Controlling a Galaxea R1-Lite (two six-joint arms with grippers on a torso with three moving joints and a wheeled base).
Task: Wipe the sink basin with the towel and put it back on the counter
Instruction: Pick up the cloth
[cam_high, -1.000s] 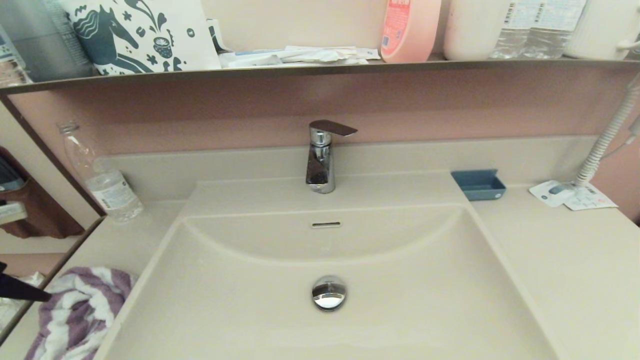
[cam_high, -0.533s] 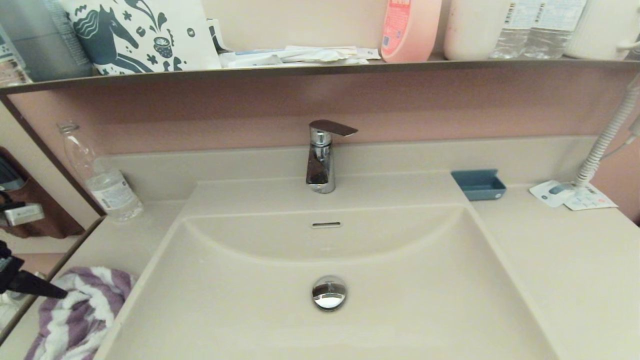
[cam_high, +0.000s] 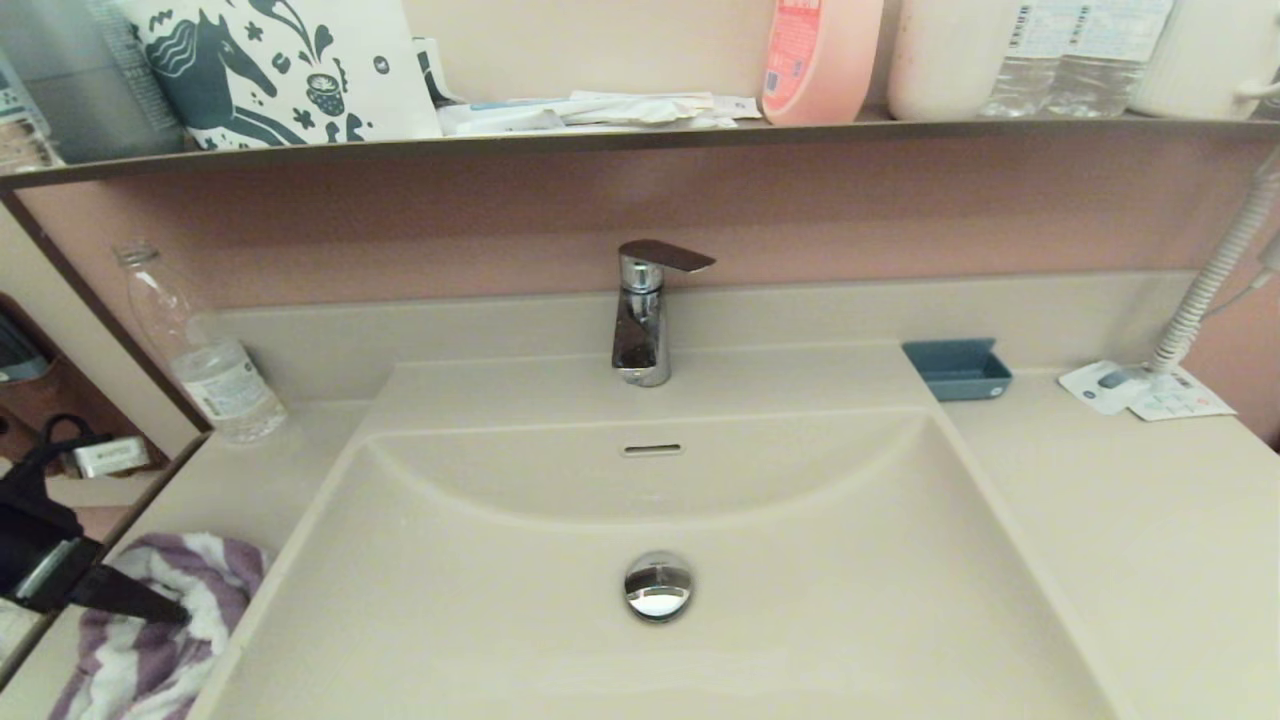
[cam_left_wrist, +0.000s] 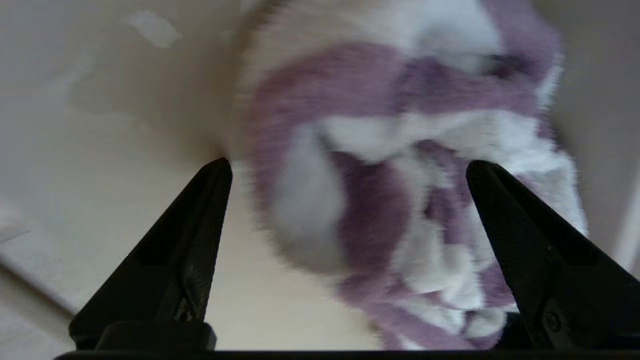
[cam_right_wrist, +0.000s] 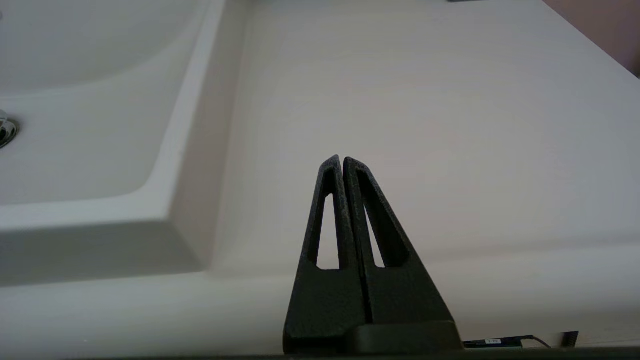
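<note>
I see the big counter (cam_high: 1120, 520) with the sink basin (cam_high: 780, 560) set in its middle. The towel (cam_high: 150, 625) lies in a bunched heap on the counter, left of the basin. My left gripper (cam_left_wrist: 348, 170) hangs over it, fingers spread wide. My right gripper (cam_right_wrist: 342, 161) waits above the counter's right side, fingers pressed together on nothing

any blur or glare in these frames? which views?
Left wrist view: the towel is smeared soft between the open fingers of the left gripper. Head view: sharp, bright glints on the drain plug and faucet. Right wrist view: crisp, even light; the right gripper is shut over the counter.
</note>
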